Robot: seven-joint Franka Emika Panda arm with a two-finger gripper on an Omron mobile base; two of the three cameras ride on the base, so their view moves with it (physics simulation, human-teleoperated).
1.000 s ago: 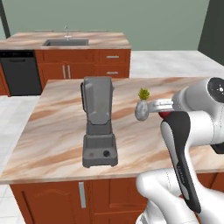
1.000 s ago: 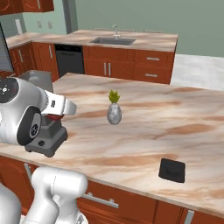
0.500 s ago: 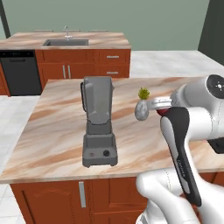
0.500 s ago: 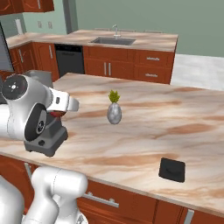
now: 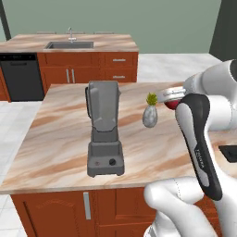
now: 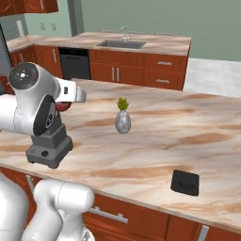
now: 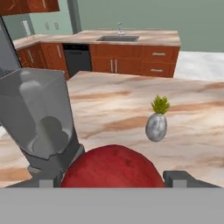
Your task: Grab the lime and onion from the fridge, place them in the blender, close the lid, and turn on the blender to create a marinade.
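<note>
The reddish onion point(image 7: 111, 168) sits between my fingertips, and my gripper point(image 7: 113, 179) is shut on it. The dark grey blender point(image 5: 104, 127) stands on the island counter, its smoky jar point(image 7: 37, 111) open at the top. My gripper point(image 5: 170, 98) hangs above the counter to the right of the jar, around jar-top height, with a bit of the onion point(image 6: 62, 106) showing under the hand. The black lid point(image 6: 185, 182) lies flat on the counter, far to the right. A dim rounded shape shows through the jar; I cannot tell what it is. The lime and the fridge are out of view.
A small grey vase with green leaves point(image 5: 149, 115) stands on the counter beyond my hand. Behind the island runs a counter with a sink point(image 5: 69, 45) and a black dishwasher point(image 5: 21, 76). The marble top point(image 6: 155, 141) lies bare between vase and lid.
My hand with the onion has risen a little and drifted slightly away from the blender. Blender, vase and lid have stayed put.
</note>
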